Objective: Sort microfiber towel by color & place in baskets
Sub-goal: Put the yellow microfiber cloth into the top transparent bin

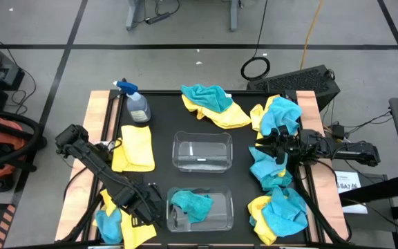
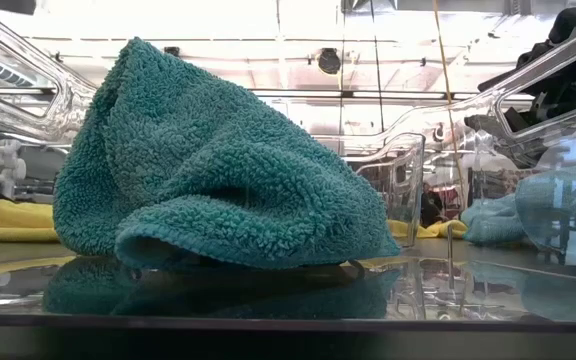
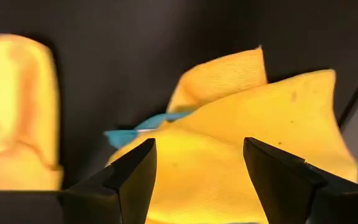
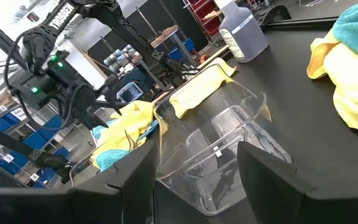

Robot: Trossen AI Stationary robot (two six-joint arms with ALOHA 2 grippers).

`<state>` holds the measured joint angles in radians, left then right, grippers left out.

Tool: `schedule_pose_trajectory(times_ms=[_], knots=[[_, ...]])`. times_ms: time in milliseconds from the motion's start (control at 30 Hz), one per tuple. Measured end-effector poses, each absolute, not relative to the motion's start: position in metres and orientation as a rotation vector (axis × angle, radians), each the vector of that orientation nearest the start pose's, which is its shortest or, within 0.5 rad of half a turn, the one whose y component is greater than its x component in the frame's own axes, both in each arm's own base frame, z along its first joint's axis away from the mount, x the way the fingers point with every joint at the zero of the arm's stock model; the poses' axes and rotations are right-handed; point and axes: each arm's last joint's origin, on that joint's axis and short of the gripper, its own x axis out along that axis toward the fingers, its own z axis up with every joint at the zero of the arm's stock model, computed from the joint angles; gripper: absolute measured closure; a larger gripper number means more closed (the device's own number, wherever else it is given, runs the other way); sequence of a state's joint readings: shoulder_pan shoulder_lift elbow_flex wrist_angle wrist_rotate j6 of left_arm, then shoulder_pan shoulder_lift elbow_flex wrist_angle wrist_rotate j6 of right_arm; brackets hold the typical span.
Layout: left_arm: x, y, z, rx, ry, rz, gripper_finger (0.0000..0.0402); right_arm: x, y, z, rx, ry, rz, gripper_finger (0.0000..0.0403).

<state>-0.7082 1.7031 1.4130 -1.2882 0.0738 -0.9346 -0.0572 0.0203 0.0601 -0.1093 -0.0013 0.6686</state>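
Towels lie scattered round your black table [image 1: 161, 107], and each camera gives you a different piece of it. From the high view you get the whole layout: two clear baskets in the middle, the far basket [image 1: 201, 153] holding nothing you can make out, the near basket [image 1: 200, 209] holding one teal towel [image 1: 191, 205]. A folded yellow towel [image 1: 134, 148] lies left of the far basket, a spray bottle [image 1: 136, 102] stands beyond it, and a teal-and-yellow heap [image 1: 214, 104] sits at the far edge. More mixed towels run down the right side [image 1: 275, 169].

Your left gripper [image 1: 146, 207] hangs at the near left corner, just beside the near basket, over a yellow-and-teal pile [image 1: 116, 223]. The left wrist view shows you its state: the left gripper [image 3: 197, 174] has its two dark fingers [image 3: 135, 171] spread apart above the yellow cloth [image 3: 253, 124], with a sliver of teal peeking out underneath, and you cannot tell whether they touch the cloth.

Your right gripper [image 1: 273, 145] sits among the towels on the right. In its wrist view the right gripper [image 4: 194, 174] also stands spread, empty, looking across at the far basket [image 4: 219, 146], the bottle [image 4: 242, 34] and the other arm.

The low view gives you what no other does: the teal towel [image 2: 208, 165] up close through the clear basket wall, bunched into a mound.
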Motion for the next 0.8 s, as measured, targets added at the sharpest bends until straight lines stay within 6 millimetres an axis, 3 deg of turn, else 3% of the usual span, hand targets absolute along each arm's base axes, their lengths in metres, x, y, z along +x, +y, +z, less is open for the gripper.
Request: schedule_pose_trajectory(times_ms=[400,633,733,800], knots=[[0.212,-0.213,0.214,-0.331,1.722,0.119,0.0155,0.095,-0.005,0.172,0.670,0.048,-0.077,0.0188],[0.206,-0.206,0.189,-0.329,1.736,0.160,0.0160,0.095,-0.005,0.172,0.670,0.048,-0.077,0.0188],[0.207,-0.206,0.188,-0.314,1.719,0.148,0.0201,0.095,-0.005,0.172,0.670,0.048,-0.077,0.0188],[0.208,-0.205,0.188,-0.303,1.718,0.136,0.0256,0.095,-0.005,0.172,0.670,0.049,-0.077,0.0188]])
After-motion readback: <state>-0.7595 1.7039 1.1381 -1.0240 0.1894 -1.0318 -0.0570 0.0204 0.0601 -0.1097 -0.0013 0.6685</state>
